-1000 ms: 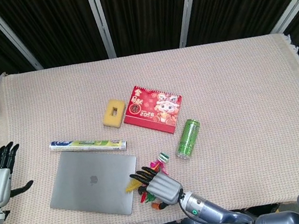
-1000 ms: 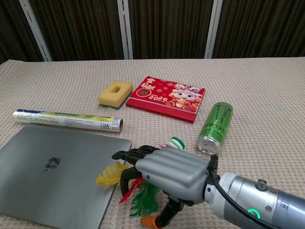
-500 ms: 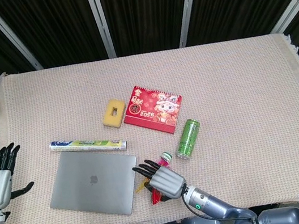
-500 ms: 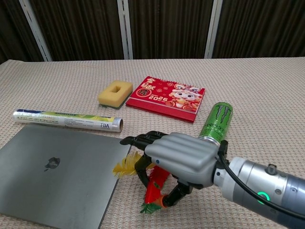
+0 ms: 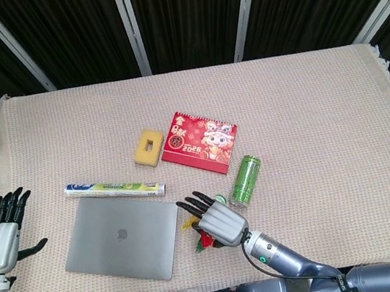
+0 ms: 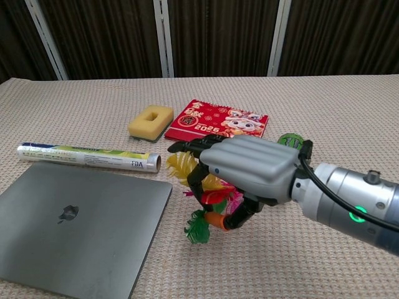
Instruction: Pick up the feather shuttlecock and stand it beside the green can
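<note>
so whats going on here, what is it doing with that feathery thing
The right hand grips the feather shuttlecock, with its coloured feathers sticking out below the fingers, off the table cloth. It is just in front of the green can, which lies on its side near the red calendar. The left hand is open at the table's left edge, holding nothing. The laptop, the foil roll and the yellow sponge lie untouched. The shuttlecock is not yet stood beside the can.

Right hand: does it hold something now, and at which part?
The right hand grips the feather shuttlecock around its feathers, lifted off the table; the base is hidden.
</note>
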You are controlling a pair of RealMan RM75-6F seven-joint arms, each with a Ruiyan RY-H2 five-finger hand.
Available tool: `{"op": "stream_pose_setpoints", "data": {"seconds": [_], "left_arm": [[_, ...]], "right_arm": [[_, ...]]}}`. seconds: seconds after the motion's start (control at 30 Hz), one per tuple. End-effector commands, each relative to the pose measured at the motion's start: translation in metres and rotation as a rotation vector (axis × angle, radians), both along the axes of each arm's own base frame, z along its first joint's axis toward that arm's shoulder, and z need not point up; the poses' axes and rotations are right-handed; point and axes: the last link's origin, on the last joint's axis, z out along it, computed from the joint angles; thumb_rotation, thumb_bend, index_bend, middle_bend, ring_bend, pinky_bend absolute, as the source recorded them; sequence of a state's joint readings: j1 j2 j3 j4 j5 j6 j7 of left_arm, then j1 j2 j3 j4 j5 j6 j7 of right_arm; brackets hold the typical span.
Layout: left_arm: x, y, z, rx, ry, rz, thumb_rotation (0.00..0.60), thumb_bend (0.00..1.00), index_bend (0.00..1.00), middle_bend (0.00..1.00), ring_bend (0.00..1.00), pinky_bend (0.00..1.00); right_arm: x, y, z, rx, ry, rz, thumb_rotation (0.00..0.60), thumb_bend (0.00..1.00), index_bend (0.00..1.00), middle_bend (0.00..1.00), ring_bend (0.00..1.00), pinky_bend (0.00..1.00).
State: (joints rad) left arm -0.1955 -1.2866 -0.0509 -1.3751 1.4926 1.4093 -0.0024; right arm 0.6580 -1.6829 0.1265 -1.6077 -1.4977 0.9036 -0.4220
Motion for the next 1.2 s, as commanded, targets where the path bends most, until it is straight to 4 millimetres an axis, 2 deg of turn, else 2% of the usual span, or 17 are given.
{"op": "stream_pose_setpoints", "data": {"seconds": [0.03, 0.33, 0.83, 1.0, 1.2], "left_arm": [[0.0, 0.0, 0.0, 0.0, 0.001, 0.001, 0.6, 0.05, 0.0, 0.0, 0.0, 0.0], [0.001, 0.002, -0.002, -0.003, -0.003, 0.0, 0.6, 0.05, 0.0, 0.0, 0.0, 0.0], [0.003, 0.002, -0.003, -0.006, -0.001, -0.01, 0.6, 0.05, 0.0, 0.0, 0.0, 0.0], [0.004, 0.0, -0.001, 0.0, -0.005, -0.013, 0.6, 0.05, 0.0, 0.0, 0.0, 0.0], [0.006, -0.001, -0.004, -0.011, -0.001, -0.019, 0.6, 0.05, 0.0, 0.0, 0.0, 0.0]], "right_arm": [[0.004, -0.009, 0.006, -0.014, 0.015, -0.001, 0.6, 0.42, 0.63, 0.0, 0.0, 0.0], [0.011, -0.028, 0.021, -0.047, 0.05, -0.011, 0.6, 0.42, 0.56, 0.0, 0.0, 0.0], [0.015, -0.056, 0.057, -0.143, 0.063, -0.037, 0.6, 0.42, 0.51, 0.0, 0.0, 0.0], [0.01, -0.064, 0.071, -0.192, 0.1, -0.026, 0.6, 0.42, 0.48, 0.0, 0.0, 0.0], [0.004, -0.067, 0.08, -0.195, 0.111, -0.051, 0.6, 0.41, 0.39, 0.0, 0.0, 0.0]]}}
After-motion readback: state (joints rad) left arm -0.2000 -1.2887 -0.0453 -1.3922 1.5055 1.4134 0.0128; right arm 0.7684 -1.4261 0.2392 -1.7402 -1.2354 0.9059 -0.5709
